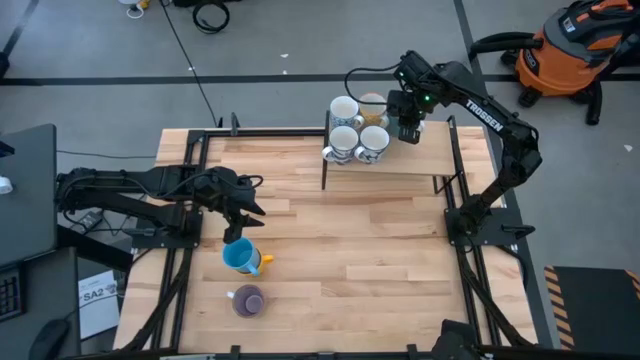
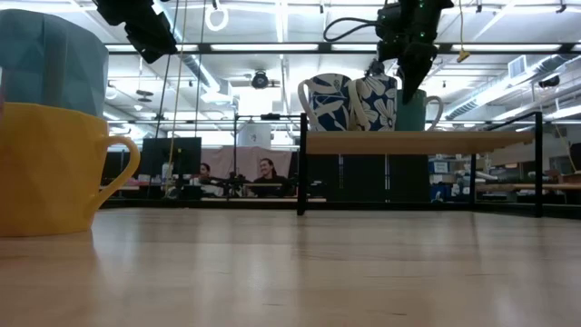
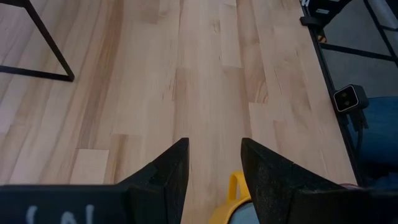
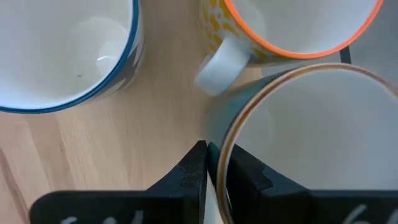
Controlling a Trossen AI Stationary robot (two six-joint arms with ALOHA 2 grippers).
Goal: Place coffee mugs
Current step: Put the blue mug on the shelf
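right arm: "TROSSEN" | paper sheet (beside table): "SA2"

orange shop vac on floor, ppl at desks behind

mugs on shelf, right gripper beside

The right pincer grips a teal mug's rim.
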